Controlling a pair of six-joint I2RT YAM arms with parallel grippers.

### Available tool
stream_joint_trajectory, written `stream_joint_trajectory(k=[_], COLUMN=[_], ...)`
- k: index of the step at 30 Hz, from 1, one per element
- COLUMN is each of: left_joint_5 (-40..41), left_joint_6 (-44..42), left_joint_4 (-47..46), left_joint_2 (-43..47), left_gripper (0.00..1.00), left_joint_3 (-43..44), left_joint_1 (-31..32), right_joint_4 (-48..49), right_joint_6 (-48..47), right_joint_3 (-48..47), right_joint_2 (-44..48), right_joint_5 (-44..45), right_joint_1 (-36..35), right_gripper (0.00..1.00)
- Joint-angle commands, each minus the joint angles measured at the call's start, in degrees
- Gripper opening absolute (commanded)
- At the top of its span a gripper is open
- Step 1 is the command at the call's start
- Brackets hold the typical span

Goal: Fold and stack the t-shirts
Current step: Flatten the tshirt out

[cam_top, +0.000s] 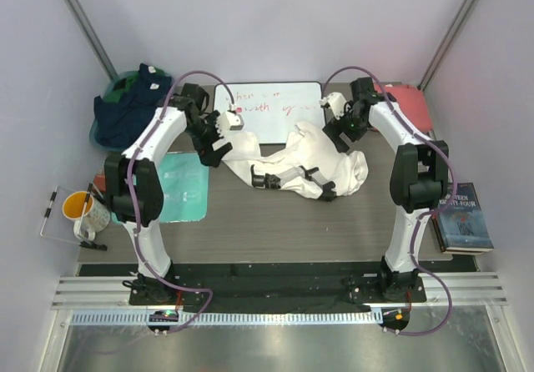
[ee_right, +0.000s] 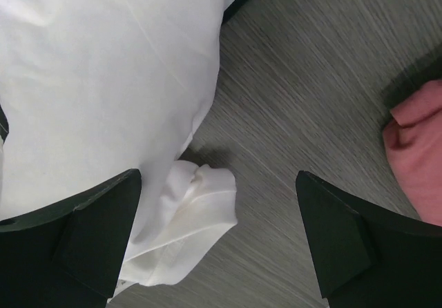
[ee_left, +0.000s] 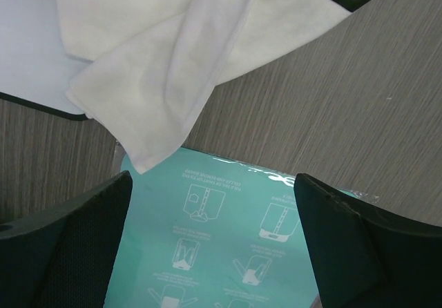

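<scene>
The left tool (ee_left: pixel 213 184) hangs with its fingers spread wide and nothing between them. It is above the far edge of the teal board (cam_top: pixel 183 190), where a loose corner of the cream-white t-shirt (cam_top: pixel 304 162) reaches the board. In the left wrist view that corner lies at 12 o'clock from the tool, and part of it is draped over the whiteboard (cam_top: pixel 275 105). The position looks chosen for taking that edge.

The shirt itself lies crumpled in the middle of the surface (cam_top: pixel 275 222), not yet folded, with its dark print bunched along the near side.

The right tool (ee_right: pixel 219 180) is likewise spread and empty. It hovers at the heap's 1 o'clock, with a rolled bit of hem or sleeve just beside one finger. With a tool at each end of the heap, the likely aim is to pull the cloth flat.

The salmon-red t-shirt (cam_top: pixel 410 105) lies at 2 o'clock near the far right corner, well apart from the heap.
</scene>
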State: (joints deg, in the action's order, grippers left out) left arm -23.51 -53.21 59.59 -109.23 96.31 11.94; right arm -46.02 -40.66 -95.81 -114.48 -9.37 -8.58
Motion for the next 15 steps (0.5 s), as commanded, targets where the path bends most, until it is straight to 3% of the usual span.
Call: stream_joint_trajectory(k=[1,8,15], left_joint_5=[3.3,5.0,8.3], left_joint_6=[-1.8,-2.2,-0.1], left_joint_4=[-2.5,-3.0,-9.4], left_joint_2=[-2.9,-7.7,-10.9], left_gripper=[1.0,1.0,1.0], left_joint_3=[-0.2,2.2,2.1], left_joint_1=[0.4,0.9,1.9], right_joint_4=[-2.6,-9.9,-9.3], right_joint_6=[0.6,-4.9,-5.0], right_joint_3=[-3.7,-8.2,-9.5], right_joint_2=[-2.9,-6.2,-7.6], right_joint_5=[-6.3,-13.5,-10.7], right_joint_1=[0.4,0.4,0.5], right_gripper=[1.0,0.93,0.89])
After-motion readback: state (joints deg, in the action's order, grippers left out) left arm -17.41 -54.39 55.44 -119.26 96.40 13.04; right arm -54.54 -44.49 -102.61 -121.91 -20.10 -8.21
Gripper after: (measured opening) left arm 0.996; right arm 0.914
